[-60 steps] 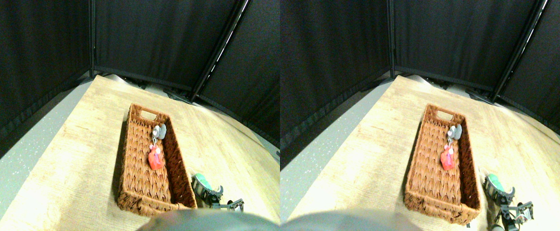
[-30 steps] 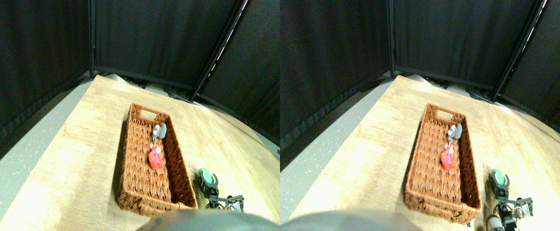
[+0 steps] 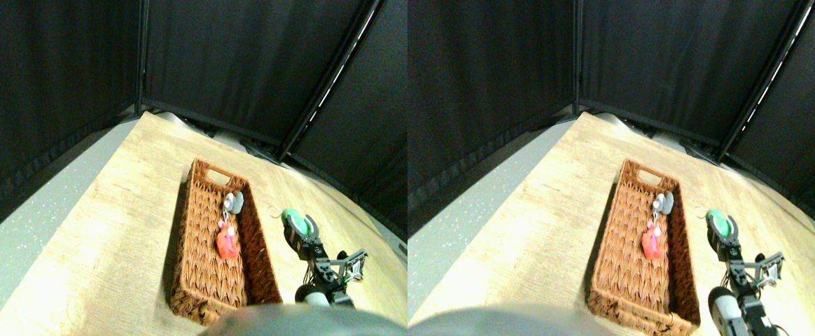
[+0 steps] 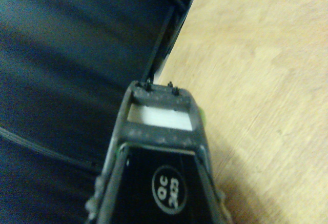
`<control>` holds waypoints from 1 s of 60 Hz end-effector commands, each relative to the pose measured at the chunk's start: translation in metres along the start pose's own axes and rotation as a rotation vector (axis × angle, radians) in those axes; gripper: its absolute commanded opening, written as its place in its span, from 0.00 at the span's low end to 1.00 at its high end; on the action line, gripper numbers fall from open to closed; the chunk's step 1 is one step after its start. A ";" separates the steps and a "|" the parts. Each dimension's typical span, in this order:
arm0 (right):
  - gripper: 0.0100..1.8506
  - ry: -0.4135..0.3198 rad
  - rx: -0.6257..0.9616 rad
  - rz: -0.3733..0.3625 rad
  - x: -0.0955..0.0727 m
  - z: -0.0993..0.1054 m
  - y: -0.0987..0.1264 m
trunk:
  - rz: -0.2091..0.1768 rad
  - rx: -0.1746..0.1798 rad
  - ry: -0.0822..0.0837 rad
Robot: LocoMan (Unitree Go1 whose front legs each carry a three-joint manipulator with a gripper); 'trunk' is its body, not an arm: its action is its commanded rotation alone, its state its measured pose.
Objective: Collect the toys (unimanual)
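The right claw [image 3: 300, 227] is clamped on one green toy [image 3: 297, 222], carried clear of the counter [image 3: 120, 231] just to the right of the single wicker basket [image 3: 201, 280]. Its arm rises from the lower right and leans up and forward. Two more toys lie in the basket against its right wall, a red-pink toy [image 3: 226, 242] nearer and a grey toy [image 3: 233, 203] farther back.

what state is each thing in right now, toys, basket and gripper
green toy: gripped by the right gripper, lifted beside the basket, outside it
red-pink toy: lying in the basket
grey toy: lying in the basket, against its right wall
basket: upright on the table
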 end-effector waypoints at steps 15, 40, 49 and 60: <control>0.03 0.087 -0.066 0.040 0.005 -0.025 0.029 | 0.076 -0.082 -0.033; 0.03 0.178 -0.054 0.041 0.010 -0.064 0.031 | 0.112 -0.117 -0.038; 0.40 0.201 -0.076 0.024 0.008 -0.064 0.030 | 0.106 -0.110 -0.031; 0.65 0.216 -0.118 0.029 0.009 -0.057 0.026 | 0.095 -0.093 -0.024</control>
